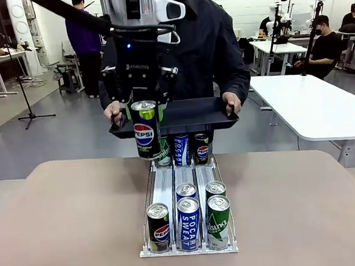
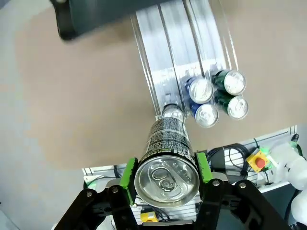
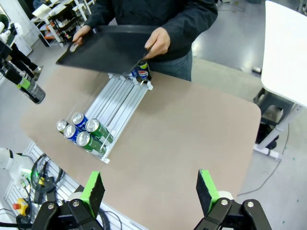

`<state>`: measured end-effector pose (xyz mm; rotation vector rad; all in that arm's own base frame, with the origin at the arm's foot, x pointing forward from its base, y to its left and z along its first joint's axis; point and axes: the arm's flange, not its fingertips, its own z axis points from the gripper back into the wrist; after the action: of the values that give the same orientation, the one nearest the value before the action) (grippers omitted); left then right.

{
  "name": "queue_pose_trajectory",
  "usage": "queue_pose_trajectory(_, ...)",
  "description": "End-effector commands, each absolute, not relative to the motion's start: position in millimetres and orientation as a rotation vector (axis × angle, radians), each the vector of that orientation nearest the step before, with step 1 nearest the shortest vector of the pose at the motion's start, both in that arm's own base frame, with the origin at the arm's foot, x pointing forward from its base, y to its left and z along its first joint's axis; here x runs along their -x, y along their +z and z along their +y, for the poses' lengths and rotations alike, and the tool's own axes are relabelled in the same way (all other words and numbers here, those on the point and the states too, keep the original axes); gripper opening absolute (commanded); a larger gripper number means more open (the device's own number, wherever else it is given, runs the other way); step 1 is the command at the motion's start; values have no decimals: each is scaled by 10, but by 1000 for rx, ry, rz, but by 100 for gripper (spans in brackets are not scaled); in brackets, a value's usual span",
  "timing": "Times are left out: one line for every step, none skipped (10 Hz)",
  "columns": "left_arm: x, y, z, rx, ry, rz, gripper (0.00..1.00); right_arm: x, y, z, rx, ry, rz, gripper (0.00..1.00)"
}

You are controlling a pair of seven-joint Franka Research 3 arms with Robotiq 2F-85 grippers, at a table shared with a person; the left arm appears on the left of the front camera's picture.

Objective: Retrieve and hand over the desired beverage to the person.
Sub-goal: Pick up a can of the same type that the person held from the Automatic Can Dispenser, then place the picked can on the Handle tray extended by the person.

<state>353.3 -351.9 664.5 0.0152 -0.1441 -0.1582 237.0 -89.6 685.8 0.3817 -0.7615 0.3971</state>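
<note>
Left gripper (image 2: 165, 168) is pinching 1 Pepsi can (image 1: 146, 135) high above the rack (image 1: 189, 251), right gripper (image 3: 151, 189) gaping wide, and a slip short of the person's tray (image 1: 194, 115) is threatening a crash.

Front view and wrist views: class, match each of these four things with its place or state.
1 highest Pepsi can
2 tray
3 right end effector
4 nearest blue can

a open, holding nothing
b in the rack's middle lane
c gripped by the left end effector
d held in the person's hands

Pairs: 1-c, 2-d, 3-a, 4-b
</note>
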Motion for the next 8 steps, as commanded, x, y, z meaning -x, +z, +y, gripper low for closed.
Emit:
queue_pose_trajectory(-3682, 6708, -3657, -51, -146, -141, 5, -2379, 6857, -903, -400, 415, -763, 100)
queue_pose_trajectory(-3684, 6712, -3665, -51, -150, -140, 5, -2379, 6857, -903, -400, 415, -763, 100)
queue_pose_trajectory(-3638, 6651, -3558, -17, -160, -143, 5, -2379, 6857, -903, -400, 415, -763, 100)
queue_pose_trajectory(-3638, 6651, -3558, -17, -160, -143, 5, -2379, 6857, -903, -400, 415, -763, 100)
queue_pose_trajectory(-3638, 6651, -3558, -17, -160, -143, 5, -2379, 6857, -903, -400, 415, -763, 100)
queue_pose_trajectory(-3638, 6651, -3558, -17, -160, -143, 5, -2379, 6857, -903, -400, 415, -763, 100)
queue_pose_trajectory(-3638, 6651, -3558, -17, -160, -143, 5, -2379, 6857, -903, -400, 415, -763, 100)
queue_pose_trajectory(-3638, 6651, -3558, -17, -160, -143, 5, -2379, 6857, -903, -400, 415, -763, 100)
